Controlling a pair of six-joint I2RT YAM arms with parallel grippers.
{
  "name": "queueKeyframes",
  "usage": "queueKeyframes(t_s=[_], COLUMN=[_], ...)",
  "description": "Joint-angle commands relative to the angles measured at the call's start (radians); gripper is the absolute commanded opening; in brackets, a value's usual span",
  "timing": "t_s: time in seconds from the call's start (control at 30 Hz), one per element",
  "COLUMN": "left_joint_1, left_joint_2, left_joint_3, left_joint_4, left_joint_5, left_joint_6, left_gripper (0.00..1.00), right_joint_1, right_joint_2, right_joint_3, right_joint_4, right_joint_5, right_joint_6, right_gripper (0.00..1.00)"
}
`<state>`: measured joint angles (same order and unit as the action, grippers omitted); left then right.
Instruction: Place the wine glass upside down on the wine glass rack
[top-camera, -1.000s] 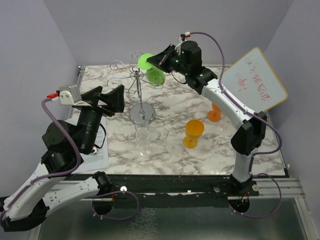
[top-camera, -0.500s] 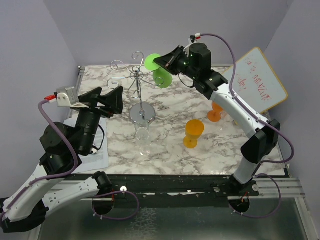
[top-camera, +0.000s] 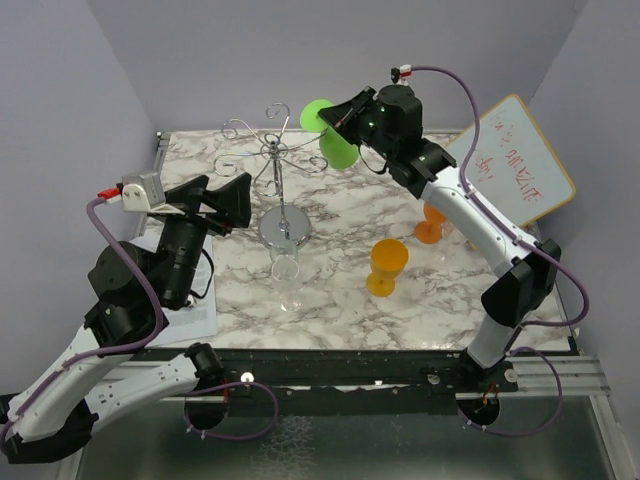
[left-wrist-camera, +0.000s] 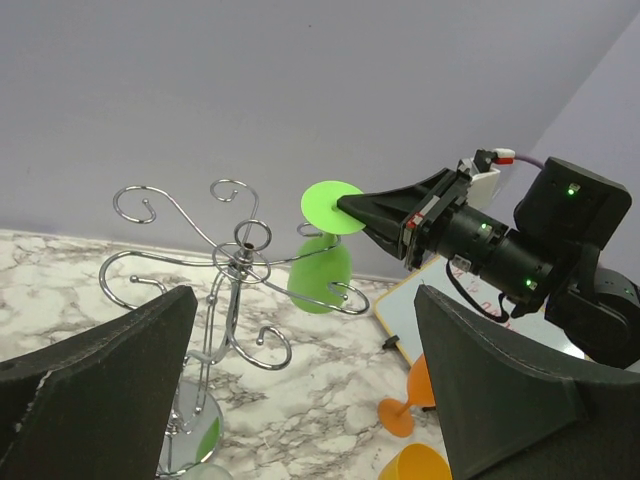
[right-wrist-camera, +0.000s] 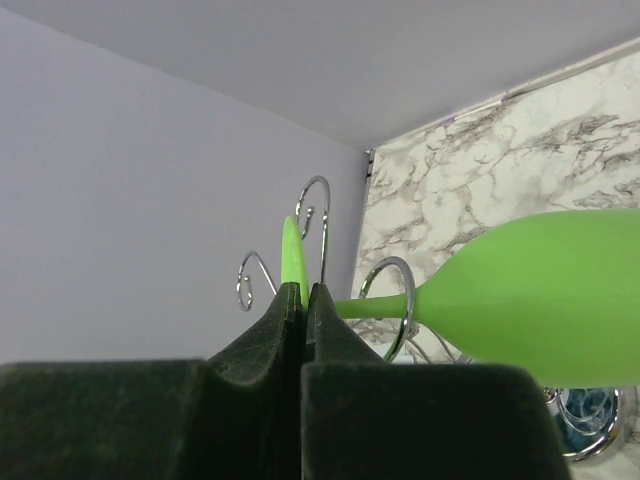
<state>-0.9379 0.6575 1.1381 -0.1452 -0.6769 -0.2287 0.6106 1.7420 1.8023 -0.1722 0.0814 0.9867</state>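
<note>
We note the right gripper (top-camera: 336, 119) pinched shut on the foot of the glass (top-camera: 339, 151). Foot up and bowl down, presumably so the stem can slide into an arm of the rack (top-camera: 273, 151). The glass hangs near the table's far edge, just right of the rack. The left gripper (top-camera: 224, 196) is open and empty.

Robotics laboratory test cell. Plain lavender walls (top-camera: 220, 60) enclose a marble-patterned tabletop (top-camera: 340, 215); two cabled robot arms (top-camera: 125, 290) are bolted to a metal rail (top-camera: 570, 372) at its near edge, and a handwritten whiteboard (top-camera: 510, 160) leans at the right.
</note>
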Motion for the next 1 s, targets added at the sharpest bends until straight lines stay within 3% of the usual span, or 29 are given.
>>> queueKeyframes(t_s=[0.0, 0.43, 0.7, 0.97], left_joint_1=[-0.002, -0.002, -0.002, -0.002], left_joint_2=[0.012, 0.013, 0.017, 0.044], left_joint_3=[-0.006, -0.009, -0.009, 0.008], left_joint_4=[-0.004, -0.008, -0.006, -0.03], left_joint_5=[0.014, -0.006, -0.003, 0.039], left_joint_6=[-0.003, 0.018, 0.025, 0.02], left_gripper=[0.91, 0.92, 0.92, 0.94], right_joint_1=[-0.002, -0.006, -0.009, -0.014], right_joint_2=[0.043, 0.135, 0.158, 0.157], right_joint_3=[0.078, 0.186, 0.277, 0.32], right_joint_4=[-0.009, -0.085, -0.191, -0.287], right_joint_5=[0.036, -0.021, -0.036, -0.044], right_joint_6=[-0.046, -0.099, -0.153, -0.199], right_gripper=[0.01, 0.17, 0.49, 0.59])
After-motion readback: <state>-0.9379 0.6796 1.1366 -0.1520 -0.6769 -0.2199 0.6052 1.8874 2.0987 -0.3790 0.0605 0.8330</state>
